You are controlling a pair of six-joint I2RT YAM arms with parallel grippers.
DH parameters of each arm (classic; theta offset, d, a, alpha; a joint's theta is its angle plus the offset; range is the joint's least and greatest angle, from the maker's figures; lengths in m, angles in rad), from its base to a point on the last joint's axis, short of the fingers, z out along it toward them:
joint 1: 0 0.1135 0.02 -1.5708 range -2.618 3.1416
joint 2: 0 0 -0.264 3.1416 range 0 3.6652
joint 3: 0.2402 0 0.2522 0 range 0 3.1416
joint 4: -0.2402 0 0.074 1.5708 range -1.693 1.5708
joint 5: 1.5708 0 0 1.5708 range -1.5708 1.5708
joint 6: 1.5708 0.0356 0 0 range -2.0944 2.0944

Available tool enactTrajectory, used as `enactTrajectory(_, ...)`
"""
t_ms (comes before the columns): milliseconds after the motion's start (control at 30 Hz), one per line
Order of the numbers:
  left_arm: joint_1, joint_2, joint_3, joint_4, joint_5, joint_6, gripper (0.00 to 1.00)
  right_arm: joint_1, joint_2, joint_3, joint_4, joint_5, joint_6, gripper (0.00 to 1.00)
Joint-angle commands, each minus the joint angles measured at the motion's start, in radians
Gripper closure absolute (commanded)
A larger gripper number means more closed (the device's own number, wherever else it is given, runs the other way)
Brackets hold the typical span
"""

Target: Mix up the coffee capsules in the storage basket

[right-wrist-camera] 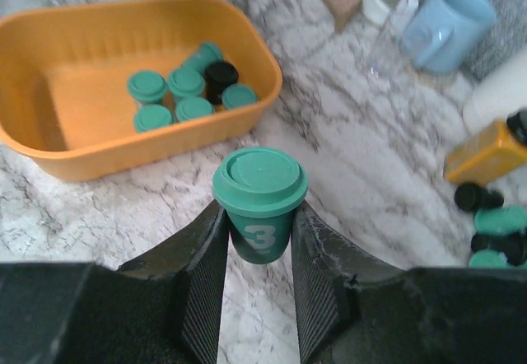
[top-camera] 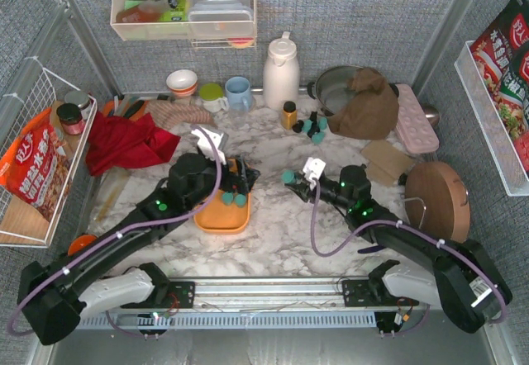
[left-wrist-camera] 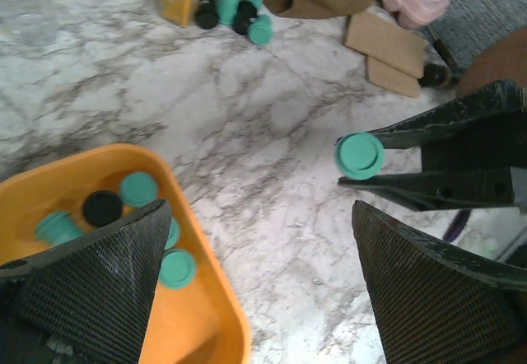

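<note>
Your right claw [right-wrist-camera: 258, 216] is closed on one teal capsule [right-wrist-camera: 259, 191]. Its two fingers squeeze the sides of the capsule, and the lid faces the wrist camera. You can read a white 3 on its side. The claw holds the capsule over the marble table [right-wrist-camera: 370, 150], just beside the right end of the orange basket [right-wrist-camera: 82, 154], with bare table showing between the two.

Your left claw [left-wrist-camera: 263, 249] is wide open and holds nothing. It hangs over the right edge of the basket, with one finger over the inside and the other over the table.

The basket sits on the table between your two arms, a bit closer to the left one. Seven capsules in the basket [right-wrist-camera: 185, 82] sit close together at one end. Six are teal and one is black.

More loose capsules [top-camera: 312, 125], teal and black, lie in a little bunch at the back of the table. They are right next to a small yellow-brown bottle [top-camera: 288, 115] with a black cap, well apart from the basket.
</note>
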Motion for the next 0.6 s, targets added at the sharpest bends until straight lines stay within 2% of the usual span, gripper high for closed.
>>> enactTrajectory(0, -0.057, 0.072, 0.035, 0.122, -0.023, -0.032, 0.01, 0.023, -0.040, -0.041, 0.179, -0.077, -0.052, 0.84)
enactTrajectory(100, -0.087, 0.131, 0.066, 0.149, 0.014, -0.041, 0.01, 0.034, -0.079, -0.064, 0.207, -0.092, -0.073, 0.84)
enactTrajectory(367, -0.147, 0.243, 0.142, 0.165, 0.070, -0.039, 0.18, 0.037, -0.160, -0.058, 0.117, -0.121, -0.101, 0.84)
enactTrajectory(567, -0.179, 0.309, 0.202, 0.135, 0.083, -0.039, 0.25, 0.040, -0.185, -0.049, 0.077, -0.123, -0.115, 0.84)
